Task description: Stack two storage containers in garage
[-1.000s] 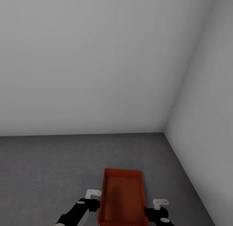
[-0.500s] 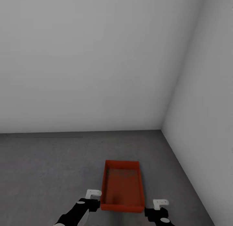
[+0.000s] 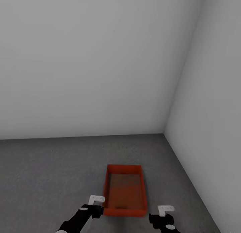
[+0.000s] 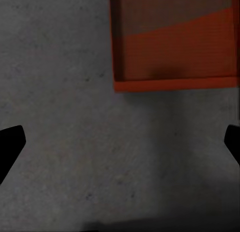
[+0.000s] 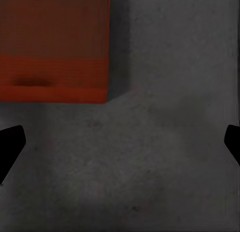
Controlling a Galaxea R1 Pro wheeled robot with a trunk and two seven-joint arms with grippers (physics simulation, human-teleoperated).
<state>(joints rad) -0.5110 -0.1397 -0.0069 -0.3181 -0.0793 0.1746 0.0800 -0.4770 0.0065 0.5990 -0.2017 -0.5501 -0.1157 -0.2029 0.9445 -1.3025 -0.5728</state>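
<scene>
- While sitting flat on the grey floor (image 3: 50, 172) near the white wall corner, the orange bin (image 3: 124, 189) is lying empty.
- Both grippers, left (image 3: 96, 199) and right (image 3: 165, 209), are hovering beside its near end, fingers spread wide, holding nothing.

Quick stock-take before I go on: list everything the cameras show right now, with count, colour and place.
orange-red shallow rectangular storage container: one, orange-red, open-topped and empty, lying on the floor near the room's corner, ahead of and between the two grippers
dark grey concrete floor: one, mottled dark grey, across the lower part of the head view
plain white walls: two, white, one ahead and one on the right, meeting in a corner
left gripper: one, black fingers, with a white bracket on the black arm, beside the container's near left corner, jaws open, holding nothing
right gripper: one, black fingers, with a white bracket on the black arm, just off the container's near right corner, jaws open, holding nothing
</scene>
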